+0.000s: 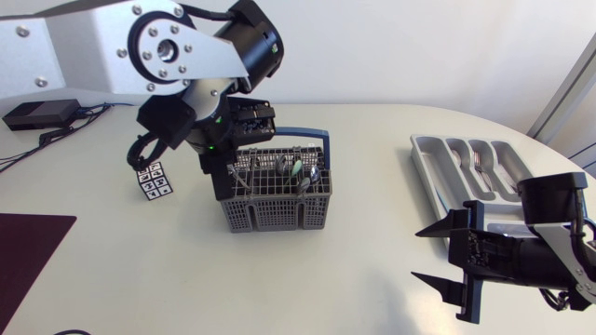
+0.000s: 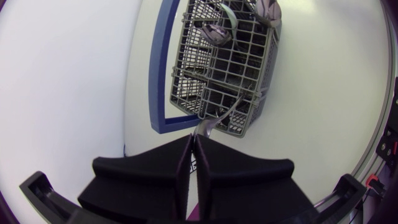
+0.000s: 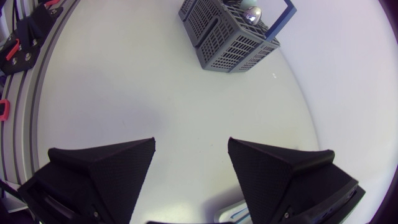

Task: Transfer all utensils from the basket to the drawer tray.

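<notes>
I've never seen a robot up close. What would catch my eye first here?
The big left arm hangs over the grey basket in the middle of the table. Its left tool is pinched shut on a silver utensil that rises out of the basket. At the table's right side, the right tool sits wide open beside the grey tray.
</notes>
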{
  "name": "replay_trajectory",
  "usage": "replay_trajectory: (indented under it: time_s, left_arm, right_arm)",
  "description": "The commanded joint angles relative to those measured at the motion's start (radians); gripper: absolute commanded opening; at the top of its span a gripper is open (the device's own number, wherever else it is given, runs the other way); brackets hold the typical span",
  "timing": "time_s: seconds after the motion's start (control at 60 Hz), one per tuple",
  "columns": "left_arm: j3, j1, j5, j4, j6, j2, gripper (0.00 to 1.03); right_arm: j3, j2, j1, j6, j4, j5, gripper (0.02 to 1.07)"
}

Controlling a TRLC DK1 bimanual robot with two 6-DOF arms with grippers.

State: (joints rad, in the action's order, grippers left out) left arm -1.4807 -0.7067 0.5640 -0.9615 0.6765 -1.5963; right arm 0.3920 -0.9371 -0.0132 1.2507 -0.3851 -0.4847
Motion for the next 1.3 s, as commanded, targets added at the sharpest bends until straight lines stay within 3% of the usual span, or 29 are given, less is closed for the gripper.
replay_trajectory:
  time_s: [0.0, 0.233, 0.533, 0.667, 0.85, 1.283]
  left_arm:
    - [-0.047, -0.013, 0.033, -0.034, -0.058, -0.019, 0.04]
    - [-0.098, -0.039, 0.034, -0.123, -0.129, -0.021, 0.04]
    - [-0.062, -0.054, 0.043, -0.148, -0.135, 0.018, 0.04]
    - [-0.009, -0.063, 0.06, -0.123, -0.112, 0.059, 0.04]
    - [0.089, -0.08, 0.086, -0.013, -0.034, 0.127, 0.04]
    - [0.077, -0.071, 0.103, 0.015, 0.003, 0.177, 0.04]
  right_arm:
    - [-0.03, 0.008, -0.01, -0.03, -0.003, 0.008, 0.86]
    - [-0.03, 0.011, -0.024, -0.037, -0.003, 0.015, 0.86]
    - [-0.038, 0.031, -0.045, -0.054, 0.0, 0.023, 0.86]
    - [-0.042, 0.038, -0.056, -0.06, 0.002, 0.028, 0.86]
    - [-0.058, 0.067, -0.102, -0.099, 0.009, 0.049, 0.86]
    - [-0.065, 0.109, -0.156, -0.148, 0.012, 0.083, 0.86]
